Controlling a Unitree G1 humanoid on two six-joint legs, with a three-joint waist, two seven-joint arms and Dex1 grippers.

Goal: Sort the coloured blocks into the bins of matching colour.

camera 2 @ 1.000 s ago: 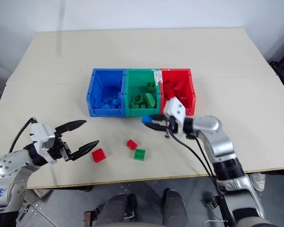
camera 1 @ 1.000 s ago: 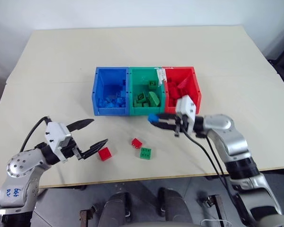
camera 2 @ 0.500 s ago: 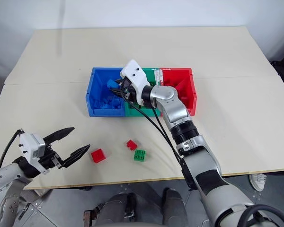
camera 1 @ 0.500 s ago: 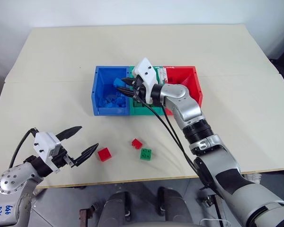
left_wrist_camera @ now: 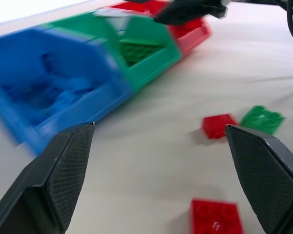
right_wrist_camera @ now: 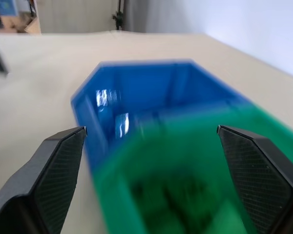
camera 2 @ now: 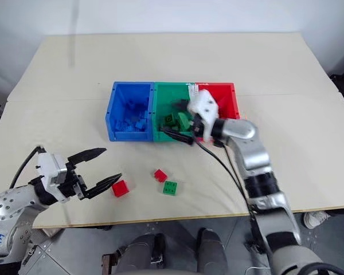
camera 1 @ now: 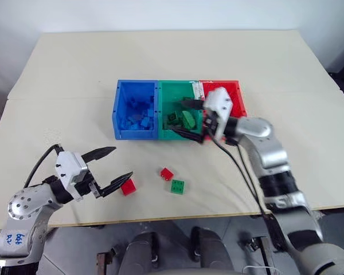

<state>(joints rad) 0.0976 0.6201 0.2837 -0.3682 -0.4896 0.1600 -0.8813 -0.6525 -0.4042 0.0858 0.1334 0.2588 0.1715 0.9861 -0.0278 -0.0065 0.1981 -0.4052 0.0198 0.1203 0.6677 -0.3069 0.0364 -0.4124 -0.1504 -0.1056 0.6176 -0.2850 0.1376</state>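
The joined bins (camera 1: pixel 178 137) are sitting mid-table (camera 1: pixel 160 63), blue, green and red in a row, each holding blocks of its own colour. A small white label (camera 1: pixel 195 89) is sticking to the rim between green and red; its writing is probably too small to read. The right gripper (camera 1: pixel 190 119) is hovering over the green bin, fingers spread wide and empty. The left gripper (camera 1: pixel 116 165) is hanging near the front edge, also wide and empty, just beside a red block (camera 1: pixel 128 186). Another red block (camera 1: pixel 166 173) and a green block (camera 1: pixel 176 186) are lying close together on the table.
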